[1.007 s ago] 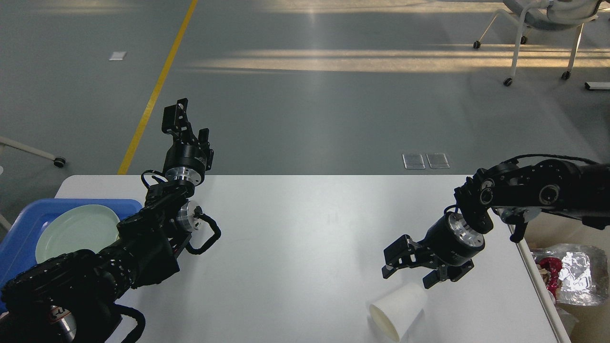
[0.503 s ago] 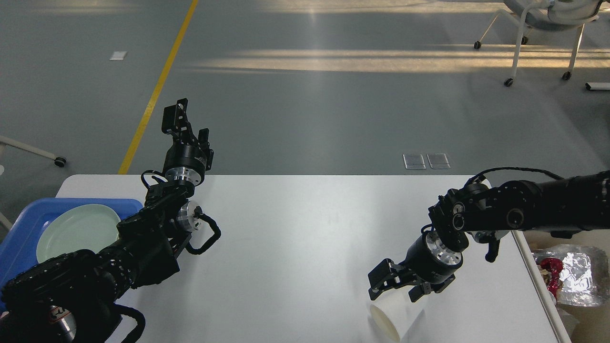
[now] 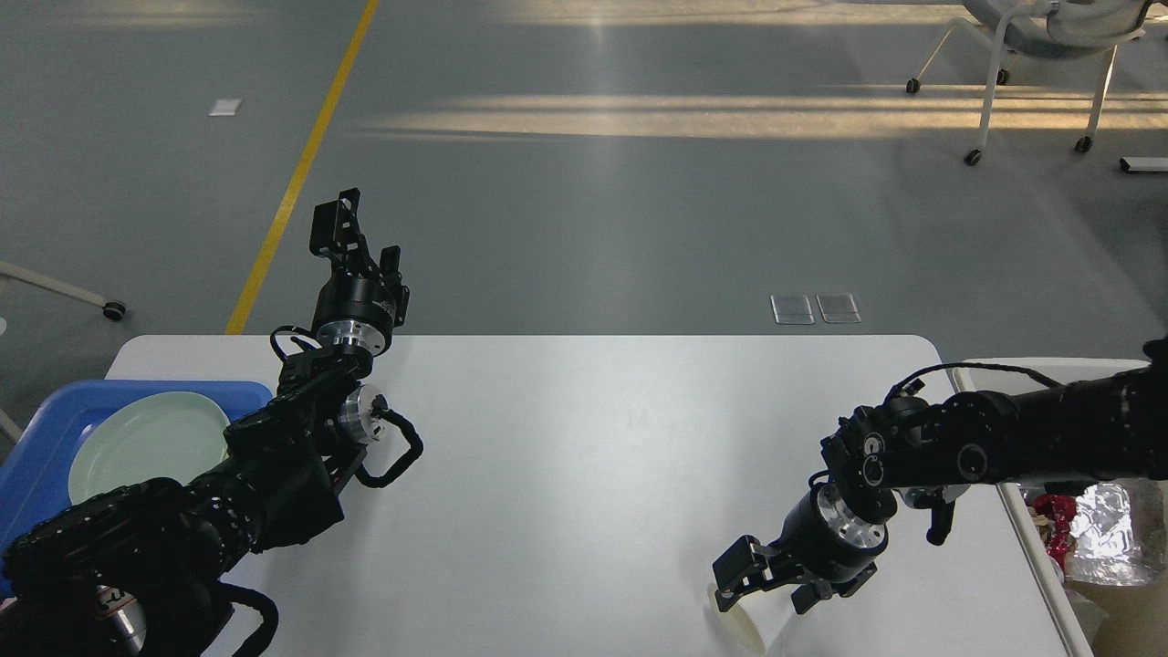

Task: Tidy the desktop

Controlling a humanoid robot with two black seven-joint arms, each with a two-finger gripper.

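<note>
The white desktop [image 3: 584, 456] fills the lower half of the head view. A white paper cup [image 3: 735, 626] lies on its side near the front right edge, its mouth towards me; most of it is hidden behind my right gripper. My right gripper [image 3: 765, 589] is low over the cup, open, with one finger on each side of it. My left gripper [image 3: 358, 239] is raised above the far left edge of the desktop, open and empty.
A blue tray [image 3: 46, 438] with a pale green plate [image 3: 146, 443] sits at the left edge. A cream-white bin [image 3: 1031, 370] with foil and red rubbish [image 3: 1104, 534] stands off the right edge. A wheeled chair [image 3: 1040, 36] stands far back right.
My right gripper has moved down and towards the front, from above the cup to straddling it. The left arm has not moved.
</note>
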